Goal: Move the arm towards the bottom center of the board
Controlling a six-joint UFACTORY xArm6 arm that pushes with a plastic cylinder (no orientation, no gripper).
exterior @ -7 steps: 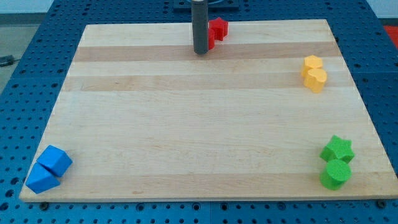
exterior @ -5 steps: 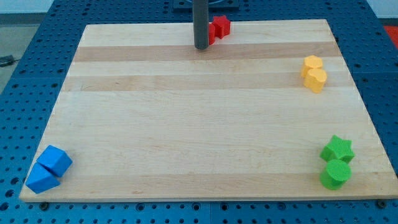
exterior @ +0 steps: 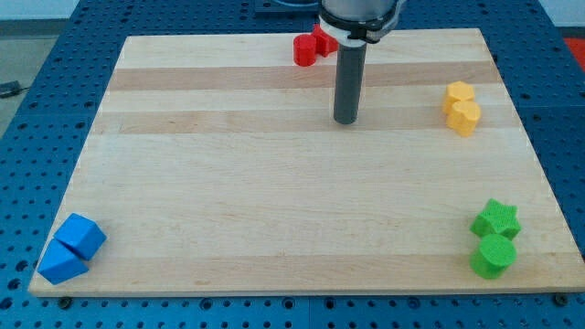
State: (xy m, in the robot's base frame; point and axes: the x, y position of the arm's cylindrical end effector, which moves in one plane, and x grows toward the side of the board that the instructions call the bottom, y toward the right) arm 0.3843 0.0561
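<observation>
Tip [exterior: 345, 120]: dark rod end, board's upper-mid

My tip [exterior: 345, 121] rests on the wooden board [exterior: 228, 183] (upper middle), rod upright, apart from every block.

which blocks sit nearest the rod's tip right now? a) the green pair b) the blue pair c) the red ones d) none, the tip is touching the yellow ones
c: my tip rests on bare wood below and slightly to the view's right of the red blocks at the view's top, touching no block; the other pairs lie farther off.
</observation>
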